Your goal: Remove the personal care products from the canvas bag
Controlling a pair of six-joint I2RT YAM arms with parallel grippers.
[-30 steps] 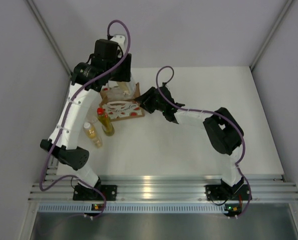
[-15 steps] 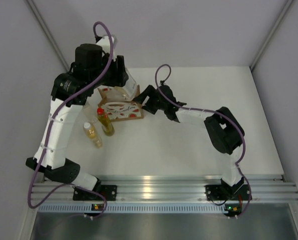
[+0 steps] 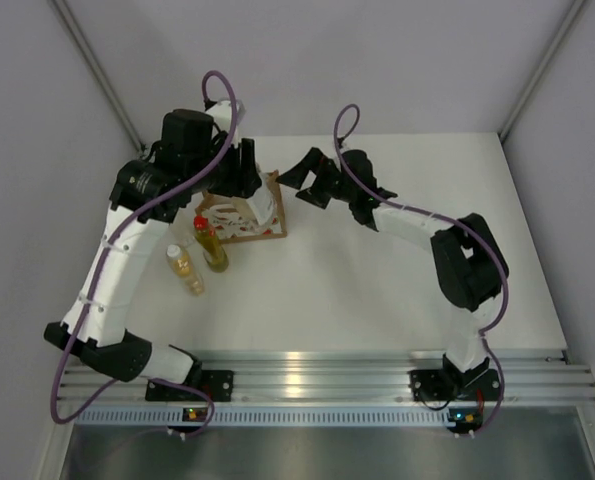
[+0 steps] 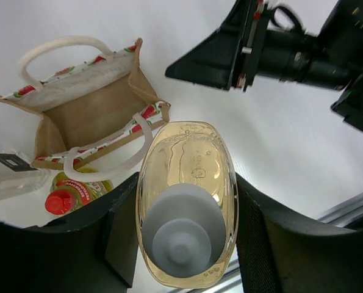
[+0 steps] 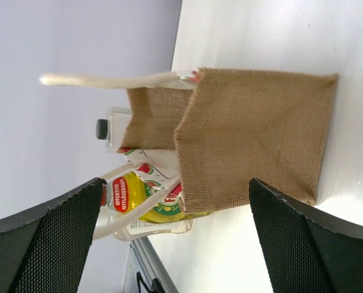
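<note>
**Last bottle out, held above the bag**

The left claw [image 4: 186, 235] is clenched on an amber bottle [image 4: 190, 165], one finger on each broad side, the white cap toward the wrist. The bottle's long axis runs straight along the fingers, so it hangs base-down. It is lifted clear of the canvas bag [image 4: 138, 85], above the bag and a little off its open mouth toward the printed front panel. In the left wrist view the bag's inside shows only brown cloth; no bottle can be seen in it.

The right claw [image 3: 307, 182] is released, its fingers spread wide with nothing between them. It stands near the bag's plain brown end, apart from it and pointing at it.

Around the bag on the table [image 3: 377, 290]:
- the yellow-green bottle [image 3: 210, 245] with the red cap is just beside the bag's front corner, on the left arm's side;
- a second amber bottle [image 3: 185, 270] lies farther out from the bag along the same side;
- the dark-capped bottle [image 5: 111, 131] is beside the bag on the side away from the right claw.

My reading is that the emptying is nearly done and only the setting-down remains. That move turns on one thing. The held bottle is above the bag and must go sideways, off past the printed front panel, before it goes down. The left arm already has it, so the right arm need not reach.
</note>
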